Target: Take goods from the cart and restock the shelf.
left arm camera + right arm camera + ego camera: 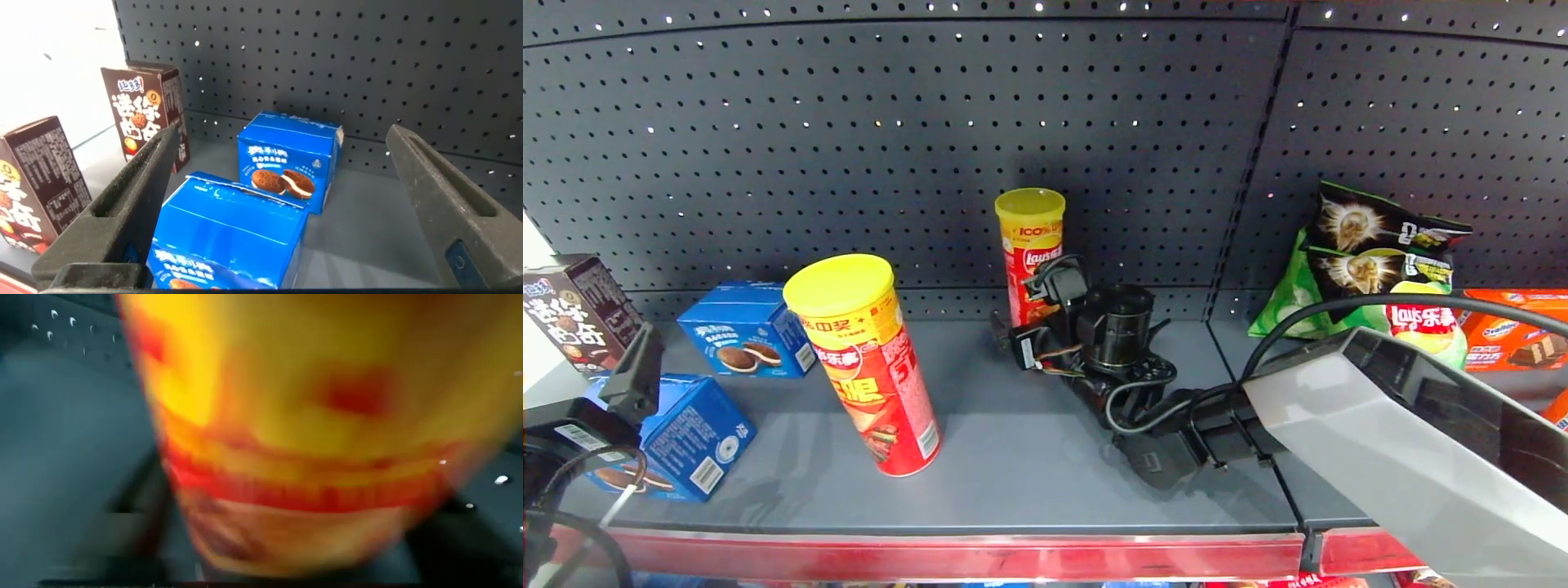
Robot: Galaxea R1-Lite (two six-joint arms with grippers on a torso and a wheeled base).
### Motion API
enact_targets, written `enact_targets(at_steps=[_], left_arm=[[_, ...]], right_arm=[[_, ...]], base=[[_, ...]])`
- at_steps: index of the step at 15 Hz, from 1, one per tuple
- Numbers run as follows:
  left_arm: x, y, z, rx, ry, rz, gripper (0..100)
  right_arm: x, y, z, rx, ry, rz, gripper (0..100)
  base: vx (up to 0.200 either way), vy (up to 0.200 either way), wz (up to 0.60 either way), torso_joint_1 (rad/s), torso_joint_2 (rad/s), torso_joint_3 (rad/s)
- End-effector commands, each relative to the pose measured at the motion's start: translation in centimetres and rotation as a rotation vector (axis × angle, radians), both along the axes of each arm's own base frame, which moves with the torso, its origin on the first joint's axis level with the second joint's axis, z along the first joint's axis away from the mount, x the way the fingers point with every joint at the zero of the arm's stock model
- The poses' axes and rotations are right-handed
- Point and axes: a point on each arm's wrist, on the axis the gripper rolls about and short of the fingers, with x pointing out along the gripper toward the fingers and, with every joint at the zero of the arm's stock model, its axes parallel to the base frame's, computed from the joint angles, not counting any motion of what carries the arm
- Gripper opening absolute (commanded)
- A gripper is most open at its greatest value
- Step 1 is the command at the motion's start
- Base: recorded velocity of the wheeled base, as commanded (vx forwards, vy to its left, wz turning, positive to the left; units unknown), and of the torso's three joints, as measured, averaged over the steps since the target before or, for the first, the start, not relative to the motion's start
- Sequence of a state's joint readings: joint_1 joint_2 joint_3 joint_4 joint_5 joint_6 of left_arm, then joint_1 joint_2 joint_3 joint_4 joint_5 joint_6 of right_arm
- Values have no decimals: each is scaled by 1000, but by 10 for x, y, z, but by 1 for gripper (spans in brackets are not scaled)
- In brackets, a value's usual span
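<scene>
A tall yellow-lidded red chips can (1029, 249) stands upright at the back of the grey shelf (1029, 465). My right gripper (1023, 325) sits low on the can (319, 416), which stands between its fingers, and it is open around it. A second, larger chips can (870, 367) stands toward the front. My left gripper (282, 143) is open at the shelf's left end, its fingers (131, 204) on either side of the near blue cookie box (225, 237), apart from it. Another blue cookie box (288, 159) stands behind.
Dark brown cartons (143, 102) stand at the far left. Green and black chip bags (1364, 253) and orange boxes (1515, 327) fill the neighbouring bay on the right. A pegboard wall (931, 122) backs the shelf, and a red strip (964, 555) runs along its front edge.
</scene>
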State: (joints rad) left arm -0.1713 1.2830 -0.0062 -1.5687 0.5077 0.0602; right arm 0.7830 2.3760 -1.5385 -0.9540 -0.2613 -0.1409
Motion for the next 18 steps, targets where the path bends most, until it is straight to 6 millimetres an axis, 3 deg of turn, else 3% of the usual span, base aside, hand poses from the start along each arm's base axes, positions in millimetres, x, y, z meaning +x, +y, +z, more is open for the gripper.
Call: enact_targets(at_steps=[1, 10, 14, 17, 18], left_arm=[[0, 0, 0, 1, -2, 0, 100], [-1, 0, 1, -1, -6, -1, 100], [0, -1, 0, 1, -1, -6, 100], [0, -1, 0, -1, -1, -7, 100], [0, -1, 0, -1, -1, -7, 100]], right_arm=[[-1, -1, 6, 12, -12, 0, 100], [-8, -14, 39, 61, -52, -13, 100], [-27, -45, 77, 94, -77, -58, 100], [-46, -75, 91, 78, -57, -87, 100], [-48, -81, 88, 58, -35, -93, 100]], base=[[0, 0, 0, 0, 0, 0], [0, 0, 0, 0, 0, 0], [0, 0, 0, 0, 0, 0], [0, 0, 0, 0, 0, 0], [0, 0, 0, 0, 0, 0]])
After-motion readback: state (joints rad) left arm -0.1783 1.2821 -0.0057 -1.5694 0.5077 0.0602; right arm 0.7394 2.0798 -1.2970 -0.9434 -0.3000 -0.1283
